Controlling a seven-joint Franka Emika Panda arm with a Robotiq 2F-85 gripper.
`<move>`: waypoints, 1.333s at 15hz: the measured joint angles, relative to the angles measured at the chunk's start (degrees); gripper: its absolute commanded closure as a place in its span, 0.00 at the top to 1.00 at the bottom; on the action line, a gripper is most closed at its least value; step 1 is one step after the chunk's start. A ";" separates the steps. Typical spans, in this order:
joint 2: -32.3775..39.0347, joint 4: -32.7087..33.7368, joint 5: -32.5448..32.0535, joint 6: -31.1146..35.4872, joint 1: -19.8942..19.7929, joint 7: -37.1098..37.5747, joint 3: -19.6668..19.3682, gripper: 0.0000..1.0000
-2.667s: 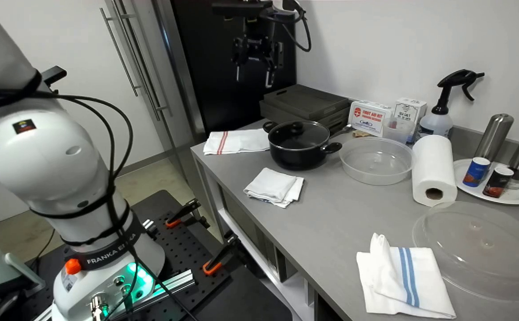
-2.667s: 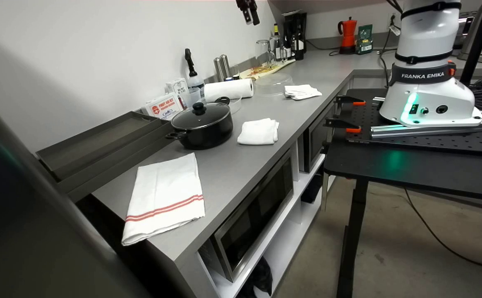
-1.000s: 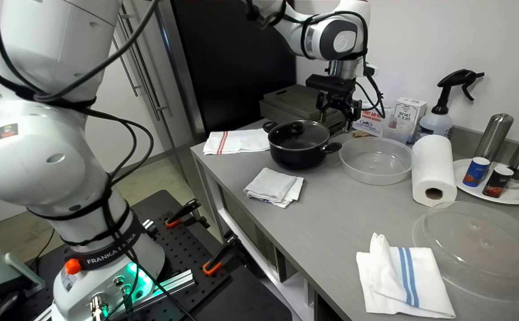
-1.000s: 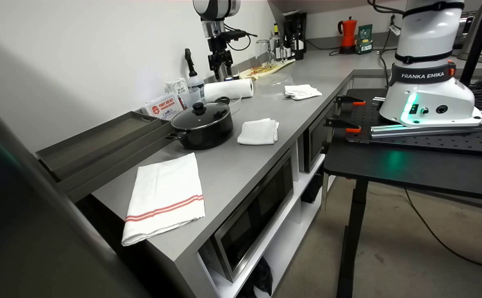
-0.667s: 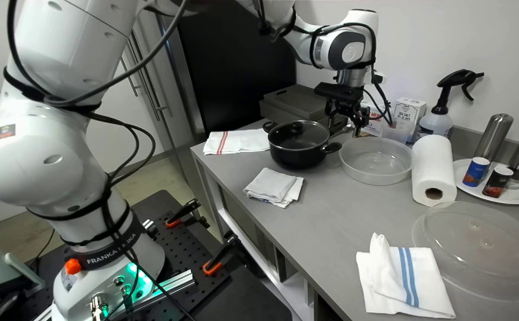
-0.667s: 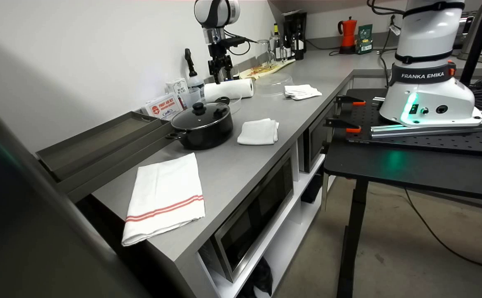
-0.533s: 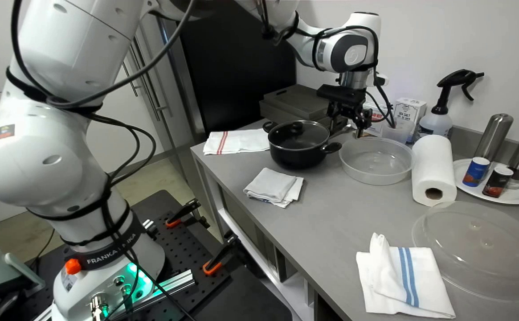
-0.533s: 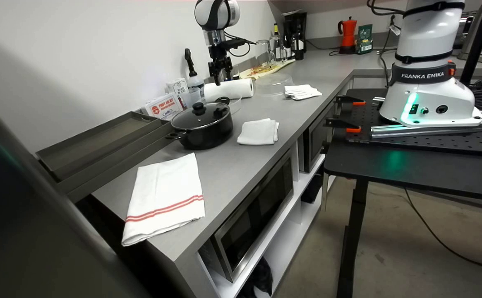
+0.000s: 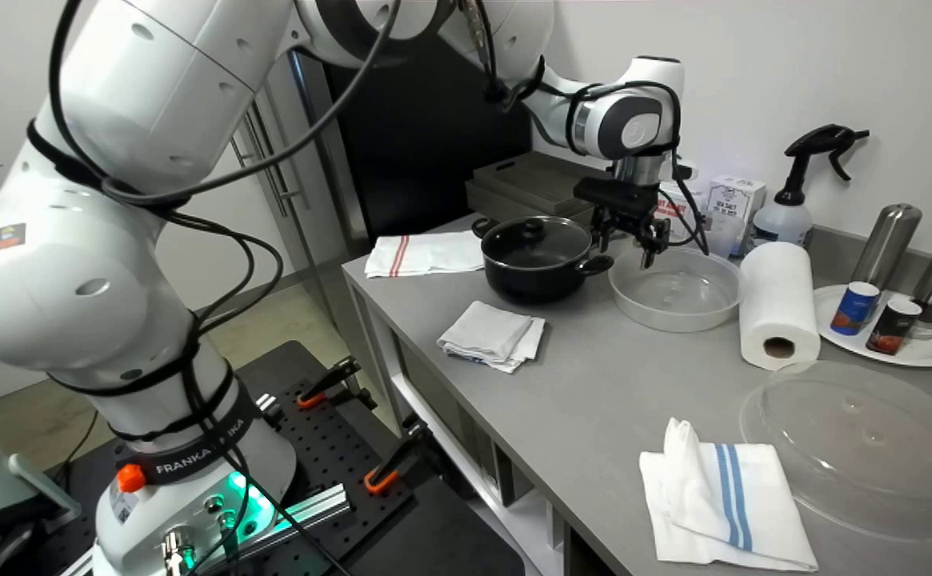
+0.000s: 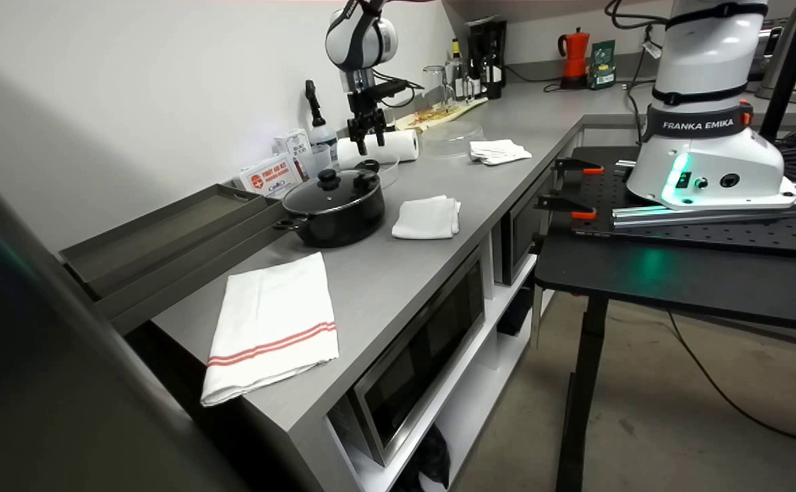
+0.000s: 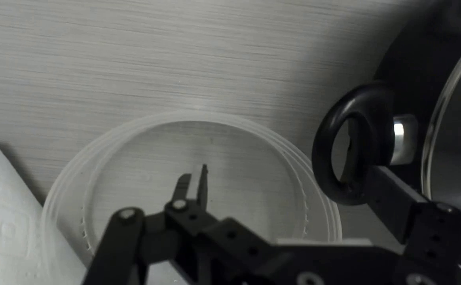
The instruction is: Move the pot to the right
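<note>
The pot [image 9: 534, 280] is black and round, with a glass lid and two side handles. It sits upright on the grey counter in both exterior views. My gripper [image 9: 626, 250] hangs above the clear bowl [image 9: 678, 304], close to the pot's near handle. In the wrist view the jaws stand wide apart with nothing gripped between them. One finger [image 11: 392, 198] overlaps the lower end of the pot's looped handle [image 11: 322, 146]; whether it touches, I cannot tell. The opposite finger [image 11: 198, 186] is over the bowl's inside. Only part of the pot shows there, at the right edge.
A paper towel roll [image 9: 778, 300] lies beside the bowl. Behind the pot are stacked dark trays [image 9: 542, 184], a first aid box [image 10: 271, 176] and a salt box [image 9: 736, 204]. A folded cloth [image 9: 491, 332] lies in front, a red-striped towel [image 9: 422, 254] beside the pot.
From high up, my arm has swung in over the counter. During the last second the gripper has come down and shifted toward the bowl. The pot has stayed put.
</note>
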 measured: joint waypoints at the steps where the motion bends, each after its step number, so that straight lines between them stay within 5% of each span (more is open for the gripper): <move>1: 0.33 0.01 0.00 0.25 0.00 0.00 0.00 1.00; 20: 1.92 0.02 -0.02 0.84 -0.20 0.00 0.28 1.00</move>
